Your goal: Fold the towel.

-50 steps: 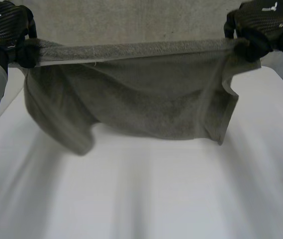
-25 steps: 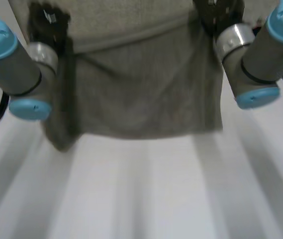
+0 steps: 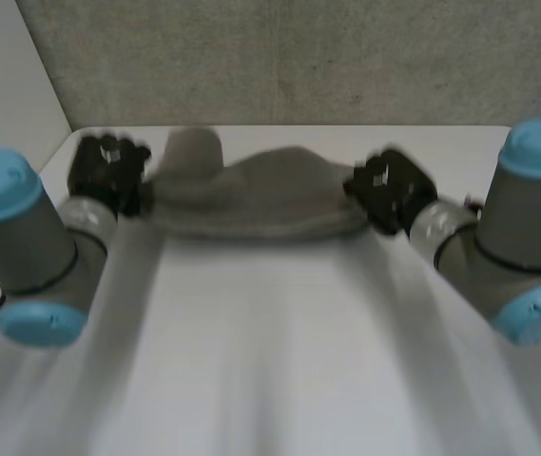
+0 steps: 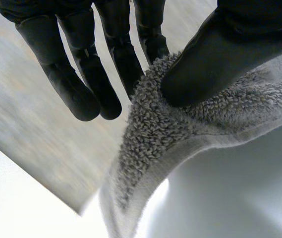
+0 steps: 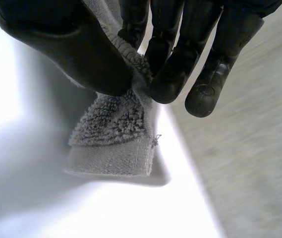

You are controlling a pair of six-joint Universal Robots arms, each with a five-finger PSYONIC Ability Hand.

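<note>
White table [image 3: 270,361] | towel [image 3: 260,198] long axis crosswise | left hand [image 3: 106,173], right hand [image 3: 389,190] pinch its ends

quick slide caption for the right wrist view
Right hand pinches a hemmed corner of the grey towel between thumb and fingers, over the white table.

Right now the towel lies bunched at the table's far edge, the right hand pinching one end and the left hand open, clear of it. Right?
No: the left hand is not open. The left wrist view shows its thumb pinching the towel against its fingers. Nor does the towel lie on the table; it is held in the air between both hands: the right hand pinches the other end.
</note>
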